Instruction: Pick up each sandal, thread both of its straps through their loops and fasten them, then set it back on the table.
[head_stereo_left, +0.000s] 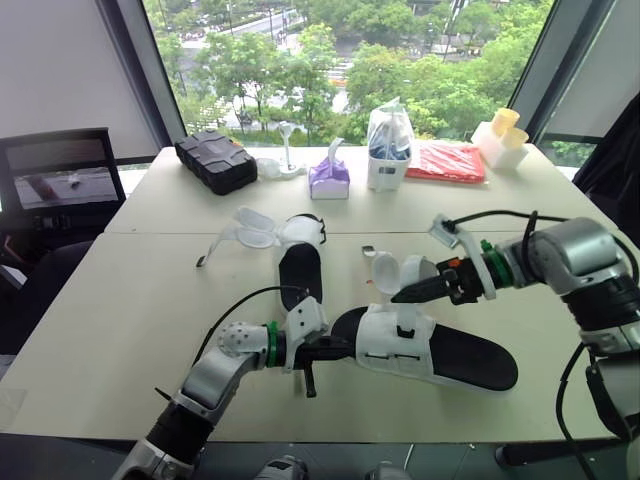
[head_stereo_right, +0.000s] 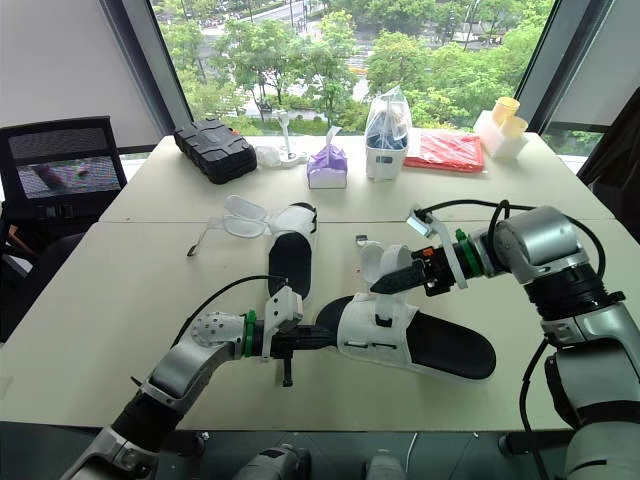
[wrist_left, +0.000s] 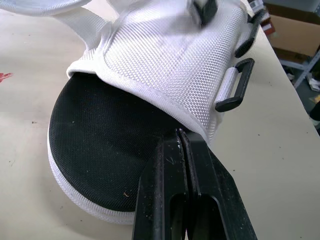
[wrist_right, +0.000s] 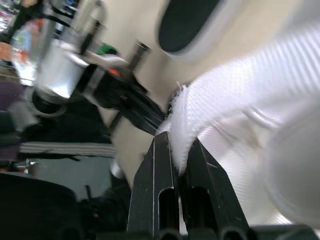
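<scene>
Tall windows (head_stereo_left: 330, 60) full of trees back a pale surface (head_stereo_left: 120, 330). On its near middle lies the near sandal (head_stereo_left: 400, 345), long axis left to right, mesh-covered end to the left, bare black sole end to the right. Just beyond it, the second sandal (head_stereo_left: 300, 270) runs near to far, straps loose at its far end. The left gripper (head_stereo_left: 325, 349) has its fingers closed on the near sandal's left end. The right gripper (head_stereo_left: 403, 296) has its fingers pinching a raised white strap (head_stereo_left: 384, 270).
</scene>
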